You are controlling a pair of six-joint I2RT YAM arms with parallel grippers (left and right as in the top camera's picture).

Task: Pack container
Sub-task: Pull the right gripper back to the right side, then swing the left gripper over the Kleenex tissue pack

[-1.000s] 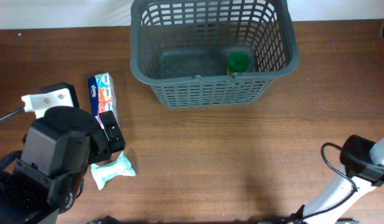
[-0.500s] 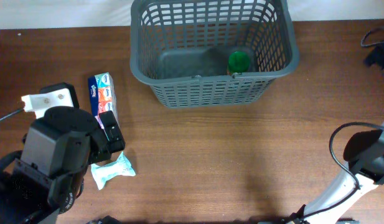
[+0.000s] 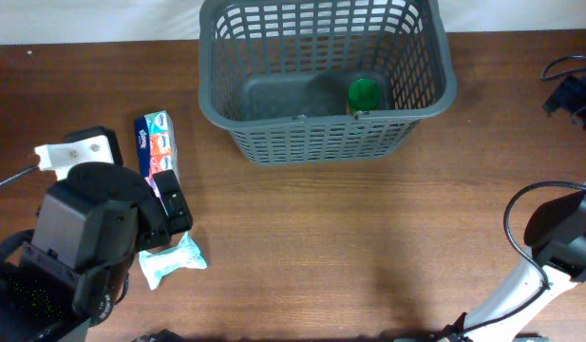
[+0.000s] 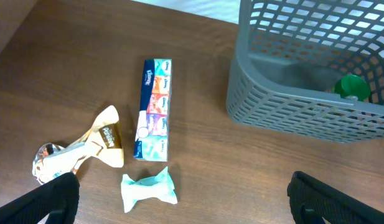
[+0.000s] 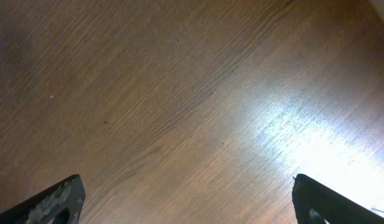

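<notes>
Brown wooden bench (image 3: 368, 256) carries the container (image 3: 311, 142) ahead and right of the left tool (image 4: 192, 202), a green-lidded jar (image 3: 365, 93) already inside it. Over the last second only the right arm (image 3: 558, 237) has moved down, its right tool (image 5: 192, 202) spread wide over bare wood, holding nothing. The left tool, equally spread and empty, has stayed above the tissue pack (image 4: 154, 107) and teal sachet (image 4: 148, 188), so the next pick is probably its job.

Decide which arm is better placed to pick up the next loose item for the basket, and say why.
Left, most likely: the left gripper, open, hangs above the tissue pack and teal packet near the basket. The right gripper, also open, faces only bare table, away from loose items.
</notes>
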